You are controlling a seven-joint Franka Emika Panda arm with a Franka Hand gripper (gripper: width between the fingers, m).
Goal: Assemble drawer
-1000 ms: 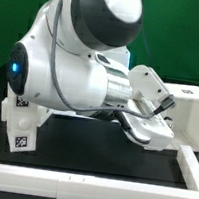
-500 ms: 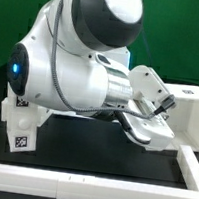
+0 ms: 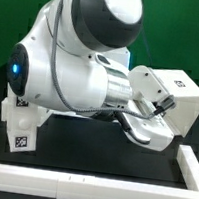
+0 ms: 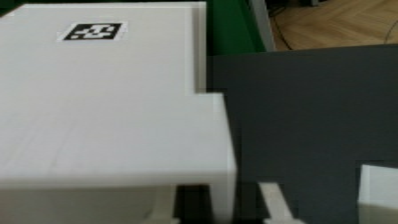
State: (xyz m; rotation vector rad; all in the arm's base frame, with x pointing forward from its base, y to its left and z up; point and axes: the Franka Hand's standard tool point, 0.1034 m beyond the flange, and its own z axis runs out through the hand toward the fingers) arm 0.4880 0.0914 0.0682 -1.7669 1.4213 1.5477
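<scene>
The large white drawer casing (image 3: 186, 101) stands at the exterior view's right, turned so that one corner faces the camera. In the wrist view its broad white face (image 4: 107, 110) fills most of the picture, with a black-and-white tag (image 4: 93, 32) on it. My gripper (image 3: 159, 119) reaches the casing's side low down. In the wrist view my gripper (image 4: 226, 203) has its two fingers nearly shut, with the casing's edge held between them. The fingertips (image 4: 276, 200) meet the casing's edge by its corner. A smaller white tray box (image 3: 19, 126) with tags stands at the exterior view's left.
The bulky arm hides the middle of the black table. A white rail (image 3: 87, 183) runs along the front and right edges. Another white part (image 4: 377, 192) shows at the edge of the wrist view. A green backdrop (image 3: 186, 38) stands behind.
The casing has turned and shifted: its top lay flat and square before, and now a corner faces the exterior camera. The arm and the tray box look unmoved.
</scene>
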